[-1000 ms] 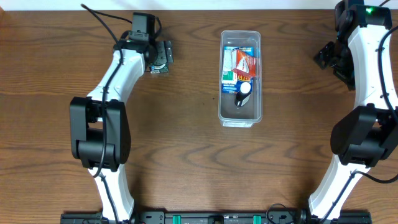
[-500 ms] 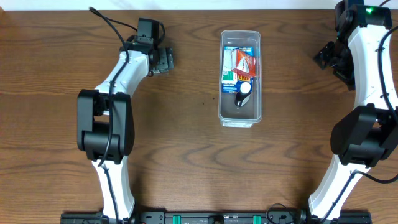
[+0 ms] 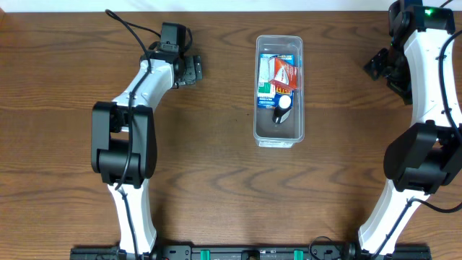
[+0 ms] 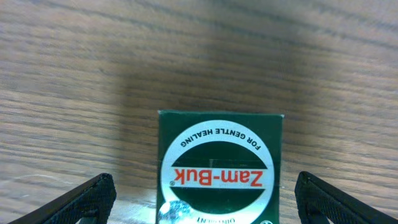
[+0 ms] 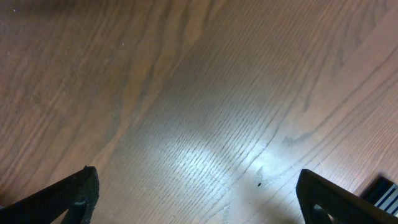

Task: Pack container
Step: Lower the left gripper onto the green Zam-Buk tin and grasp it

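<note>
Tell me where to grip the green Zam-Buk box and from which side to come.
Probably the two side walls facing the fingers, coming down from above: the Zam-Buk box lies flat, label up, between the fingers of the open left gripper, with bare table on either side.

The green box bears a round white label, upside down in the left wrist view, reading "Zam-Buk" in red under an arc "FOR GENTLE HEALING", while print on the packets in the container is too small to read.
</note>
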### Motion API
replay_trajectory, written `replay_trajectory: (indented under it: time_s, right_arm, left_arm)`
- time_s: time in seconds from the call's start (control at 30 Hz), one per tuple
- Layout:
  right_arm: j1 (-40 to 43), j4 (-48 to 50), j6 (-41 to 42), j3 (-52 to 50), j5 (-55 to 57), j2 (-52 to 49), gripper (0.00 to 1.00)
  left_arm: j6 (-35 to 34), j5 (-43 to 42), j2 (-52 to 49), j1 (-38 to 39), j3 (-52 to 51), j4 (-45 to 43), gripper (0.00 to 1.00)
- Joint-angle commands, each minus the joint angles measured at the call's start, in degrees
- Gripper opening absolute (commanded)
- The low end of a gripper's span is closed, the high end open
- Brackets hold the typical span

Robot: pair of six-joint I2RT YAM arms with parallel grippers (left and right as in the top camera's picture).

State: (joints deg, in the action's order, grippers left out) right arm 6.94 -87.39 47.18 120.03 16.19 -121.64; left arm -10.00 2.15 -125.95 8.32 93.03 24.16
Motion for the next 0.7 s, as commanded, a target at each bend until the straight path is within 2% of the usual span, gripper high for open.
replay_trajectory:
  time_s: [0.0, 0.4, 0.53, 0.67]
  right_arm:
    - [0.17, -0.11, 0.98, -0.04, 0.94, 1.36, 0.99]
    - [0.17, -0.11, 0.98, -0.04, 0.94, 1.36, 0.99]
    - [0.17, -0.11, 1.01, -0.04, 0.94, 1.36, 0.99]
    - [0.17, -0.11, 1.01, -0.04, 0.94, 1.36, 0.99]
  left_arm:
    - [1.18, -0.61, -2.23, -0.09, 0.15, 0.13, 0.93]
    - [1.18, -0.59, -2.27, -0.09, 0.15, -0.70, 0.93]
    - [1.18, -0.59, -2.45, -0.09, 0.15, -0.74, 0.85]
    - [1.20, -0.59, -2.64, -0.09, 0.15, -0.74, 0.84]
